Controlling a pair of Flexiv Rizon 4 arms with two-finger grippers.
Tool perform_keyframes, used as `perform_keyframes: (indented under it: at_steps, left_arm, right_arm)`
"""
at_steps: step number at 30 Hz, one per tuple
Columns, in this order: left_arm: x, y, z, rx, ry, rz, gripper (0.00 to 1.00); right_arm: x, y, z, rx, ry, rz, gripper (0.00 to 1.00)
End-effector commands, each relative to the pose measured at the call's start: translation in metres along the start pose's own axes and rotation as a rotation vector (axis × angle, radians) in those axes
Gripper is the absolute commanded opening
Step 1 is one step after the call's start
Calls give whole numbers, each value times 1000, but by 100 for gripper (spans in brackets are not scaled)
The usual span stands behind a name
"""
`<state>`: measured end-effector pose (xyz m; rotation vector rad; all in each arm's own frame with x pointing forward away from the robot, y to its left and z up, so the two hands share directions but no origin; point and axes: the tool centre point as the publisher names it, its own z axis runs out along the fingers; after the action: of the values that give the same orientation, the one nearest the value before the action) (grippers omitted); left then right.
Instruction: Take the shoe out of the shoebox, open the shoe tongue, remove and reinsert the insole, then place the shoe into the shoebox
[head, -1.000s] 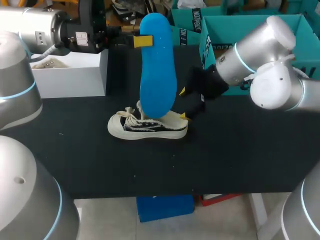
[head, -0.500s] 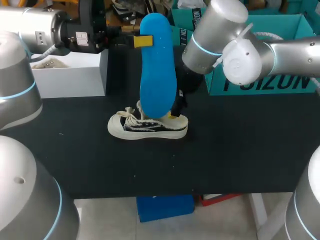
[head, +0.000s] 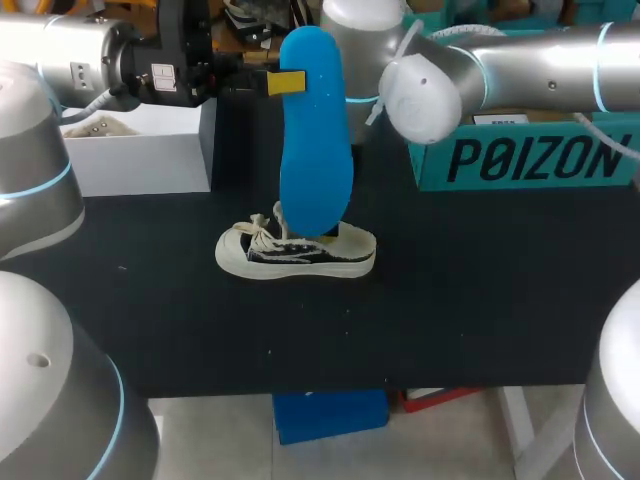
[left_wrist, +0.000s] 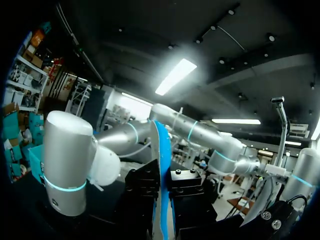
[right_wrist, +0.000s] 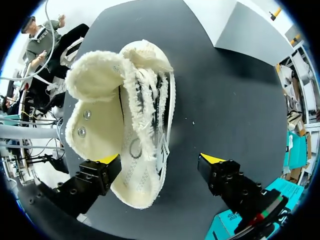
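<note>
Right tool (right_wrist: 160, 159) swung in over the shoe (right_wrist: 134, 131).

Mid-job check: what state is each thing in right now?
shoe: on its sole on the table, mouth open, footbed bare.
insole: out, held upright above the shoe.
left gripper: jaws shut on the insole.
right gripper: jaws open, at the shoe's heel end.
white box: open at the top.
</note>
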<state>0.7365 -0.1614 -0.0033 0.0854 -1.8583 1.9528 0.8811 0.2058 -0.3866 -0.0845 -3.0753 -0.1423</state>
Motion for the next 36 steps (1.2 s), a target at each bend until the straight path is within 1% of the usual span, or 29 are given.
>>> perform_keyframes:
  at_steps: [1, 14, 18, 19, 20, 21, 22, 36]
  left_arm:
    - [1, 1, 1, 2, -4, 1, 0]
    - [1, 1, 1, 2, -4, 1, 0]
    - [1, 1, 1, 2, -4, 1, 0]
    - [1, 1, 1, 2, -4, 1, 0]
    - [1, 1, 1, 2, -4, 1, 0]
    - [1, 1, 1, 2, -4, 1, 0]
    - [1, 1, 1, 2, -4, 1, 0]
    - [1, 1, 1, 2, -4, 1, 0]
  right_arm:
    - [-3, 8, 4, 112, 6, -1, 100]
    - [-7, 25, 20, 46, 16, -9, 100]
    - [-8, 28, 23, 40, 20, -15, 100]
    - [-9, 28, 24, 39, 21, -16, 61]
    - [-9, 27, 25, 43, 22, -14, 18]
    - [-9, 26, 27, 45, 27, -13, 0]
    - [-8, 24, 28, 37, 45, -19, 0]
    - [-8, 24, 28, 37, 45, -19, 0]
